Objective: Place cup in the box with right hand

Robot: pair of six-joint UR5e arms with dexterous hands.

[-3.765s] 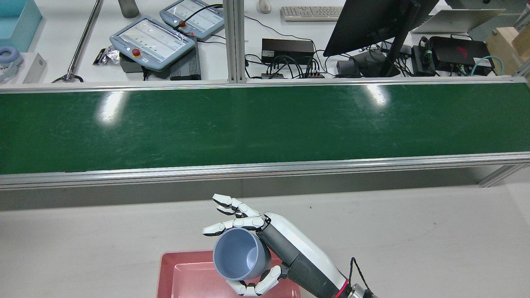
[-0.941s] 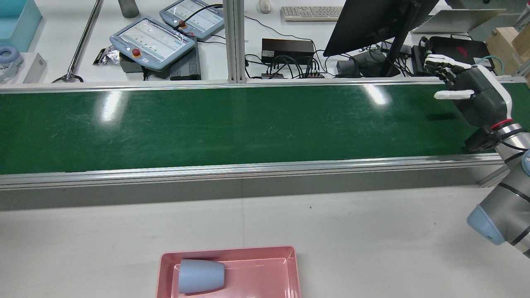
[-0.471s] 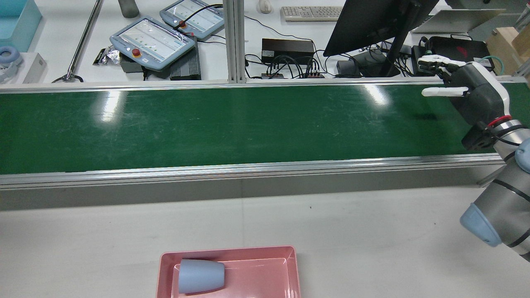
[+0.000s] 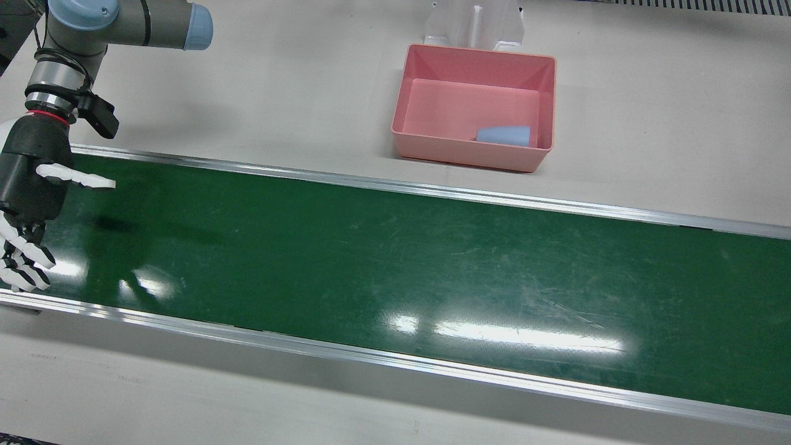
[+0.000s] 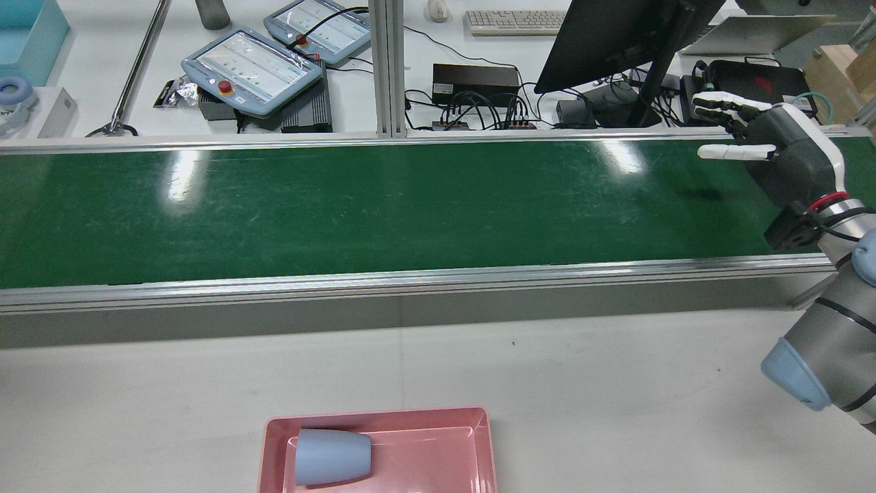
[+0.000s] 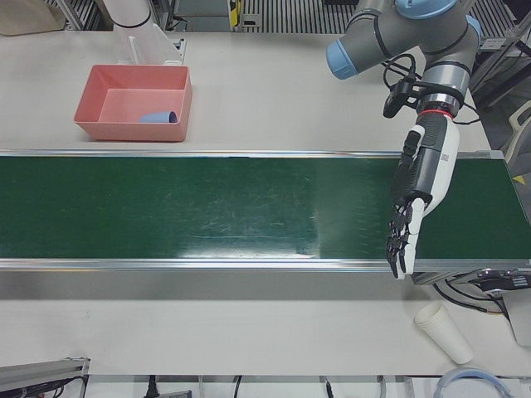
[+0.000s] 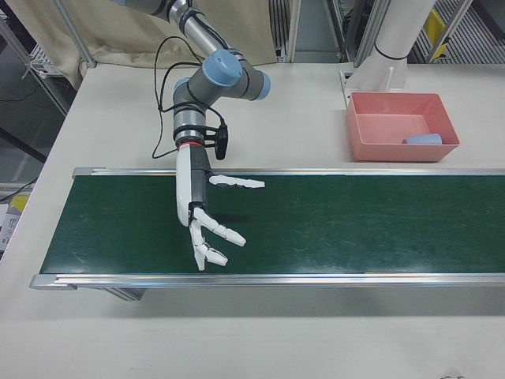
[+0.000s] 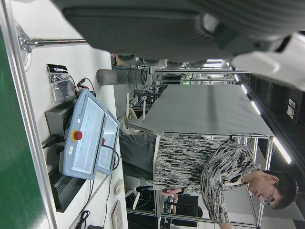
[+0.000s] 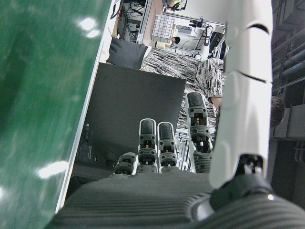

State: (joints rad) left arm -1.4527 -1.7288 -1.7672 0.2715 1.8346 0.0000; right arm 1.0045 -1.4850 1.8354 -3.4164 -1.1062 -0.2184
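The blue-grey cup (image 5: 332, 457) lies on its side inside the pink box (image 5: 383, 415), at the box's left end in the rear view. From the front, the cup (image 4: 503, 135) rests against the near wall of the box (image 4: 469, 157). My right hand (image 5: 773, 147) hovers open over the right end of the green belt, far from the box, with fingers spread and nothing held. The same right hand (image 7: 201, 209) shows in the right-front view. My left hand (image 6: 415, 207) hangs open over the other end of the belt, fingers stretched and empty.
The green conveyor belt (image 4: 395, 266) runs across the whole table between aluminium rails. Beyond it stand teach pendants (image 5: 253, 68), a monitor (image 5: 616, 34) and cables. A white paper cup (image 6: 444, 332) lies on the operators' side. A person (image 8: 214, 167) stands behind the station.
Earlier my right hand held the cup above the box; the cup now lies in the box and the hand has gone to the belt's right end, edging slightly left since.
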